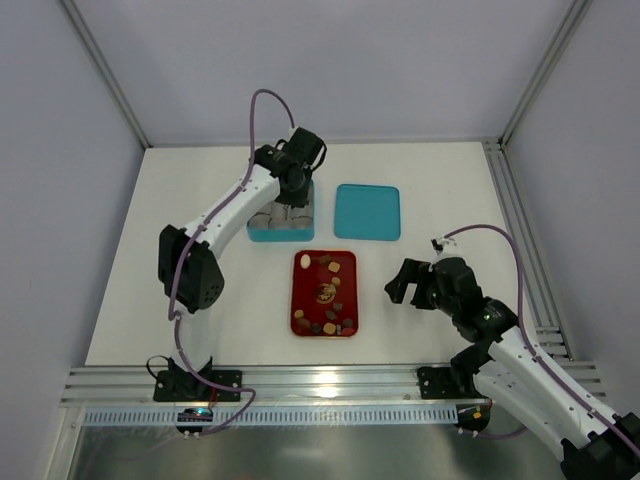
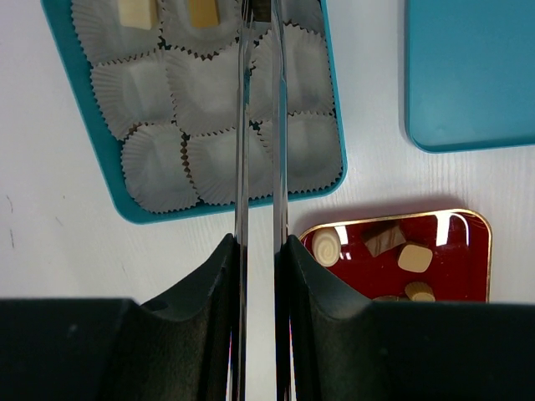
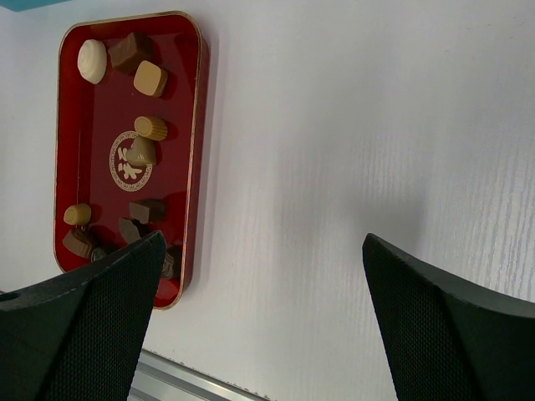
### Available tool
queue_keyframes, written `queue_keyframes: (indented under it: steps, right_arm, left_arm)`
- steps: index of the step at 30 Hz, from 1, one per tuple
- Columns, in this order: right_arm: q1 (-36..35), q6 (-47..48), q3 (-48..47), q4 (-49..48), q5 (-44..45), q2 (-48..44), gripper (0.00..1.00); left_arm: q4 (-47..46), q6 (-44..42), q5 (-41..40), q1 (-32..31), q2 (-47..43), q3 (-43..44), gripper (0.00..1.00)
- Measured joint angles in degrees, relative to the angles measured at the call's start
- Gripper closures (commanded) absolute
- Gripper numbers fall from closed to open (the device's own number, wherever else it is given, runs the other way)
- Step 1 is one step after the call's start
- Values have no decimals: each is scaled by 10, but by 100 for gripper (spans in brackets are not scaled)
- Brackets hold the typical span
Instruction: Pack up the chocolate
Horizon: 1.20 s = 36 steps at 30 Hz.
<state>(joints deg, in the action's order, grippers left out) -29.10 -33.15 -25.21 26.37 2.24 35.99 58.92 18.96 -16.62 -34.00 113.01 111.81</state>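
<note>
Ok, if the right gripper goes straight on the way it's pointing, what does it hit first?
Most likely the bare white table, beside the red tray. Nothing else lies between the open right gripper fingers, though its height is unclear.

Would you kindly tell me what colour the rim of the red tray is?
Gold: a thin edge on the red rectangular tray, clearest in the right wrist view.

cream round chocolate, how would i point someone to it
Start at the red tray, the only red thing. In the top view, go to its far left corner. The cream round chocolate there is the palest piece, beside a brown block.
</note>
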Motion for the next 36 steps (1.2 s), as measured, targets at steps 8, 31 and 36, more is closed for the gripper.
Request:
queue_keyframes:
  steps: [8, 31, 36]
  right_arm:
    - [0, 0, -2, 12, 1, -6, 0]
    - [0, 0, -2, 16, 2, -8, 0]
    - [0, 0, -2, 16, 2, -11, 0]
  left_arm:
    - [-5, -1, 2, 0, 32, 3, 82]
    - [-21, -14, 2, 8, 63, 17, 63]
    - [-21, -15, 2, 8, 63, 28, 62]
